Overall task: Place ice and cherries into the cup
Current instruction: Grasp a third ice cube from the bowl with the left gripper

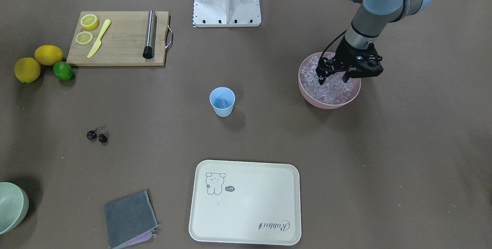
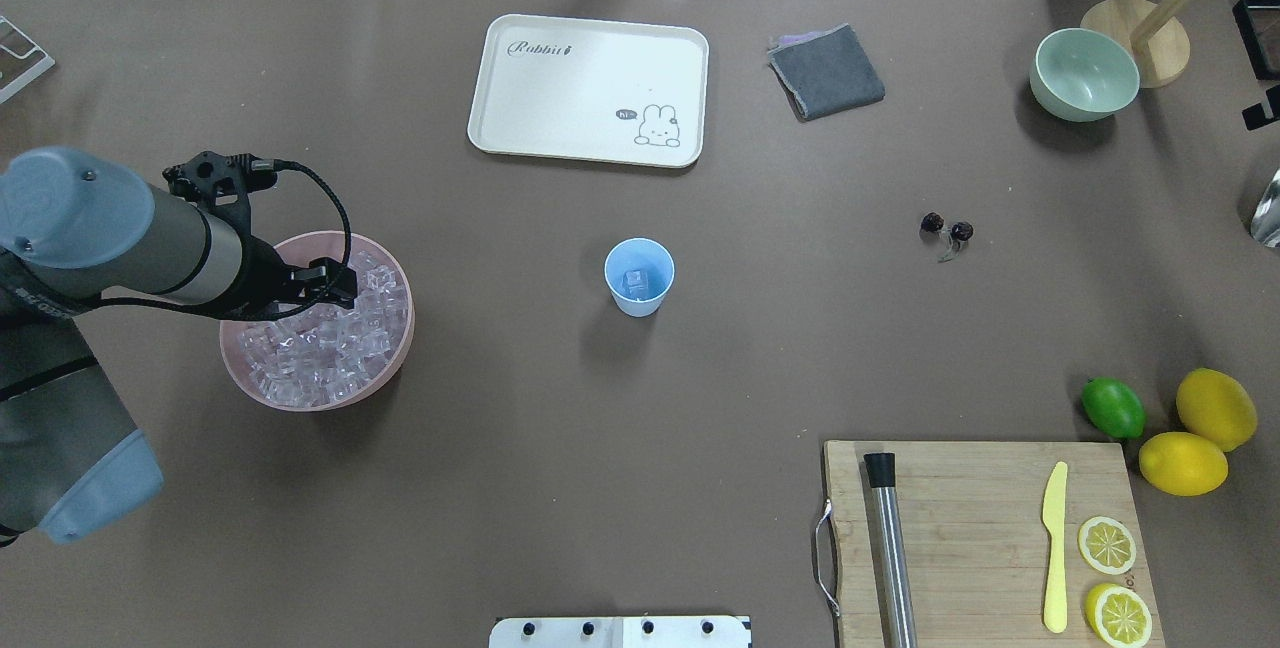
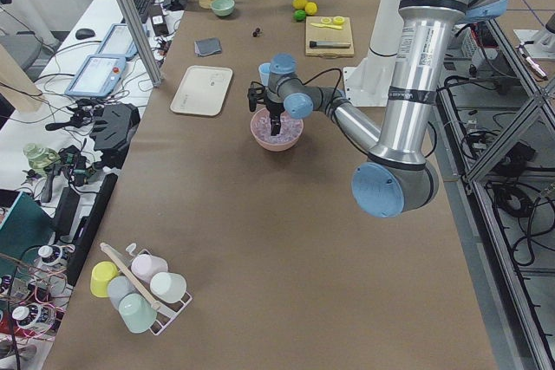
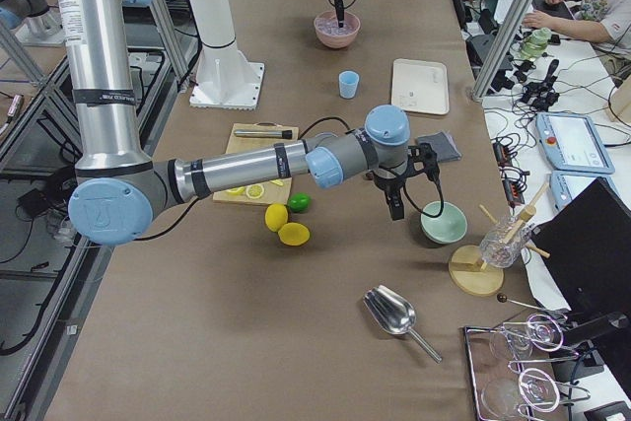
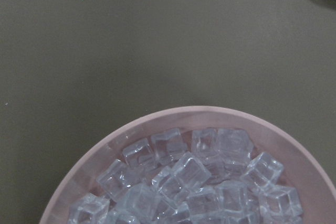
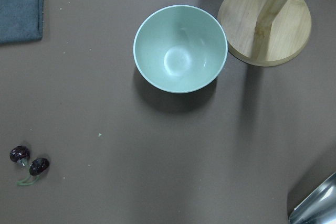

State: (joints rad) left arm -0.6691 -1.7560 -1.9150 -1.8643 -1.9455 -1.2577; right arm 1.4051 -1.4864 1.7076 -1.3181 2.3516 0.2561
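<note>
The light blue cup stands upright mid-table with one ice cube in it; it also shows in the front view. Many ice cubes fill a pink bowl, seen close in the left wrist view. My left gripper hangs just over the ice inside the bowl, jaws apart, nothing seen between them. The cherries lie on the table, also in the right wrist view. My right gripper hovers near the pale green bowl; I cannot tell whether it is open.
A cream tray and a grey cloth lie at the far side. A pale green bowl and a wooden stand are far right. A cutting board carries lemon slices, a knife and a metal rod; lemons and a lime lie beside it.
</note>
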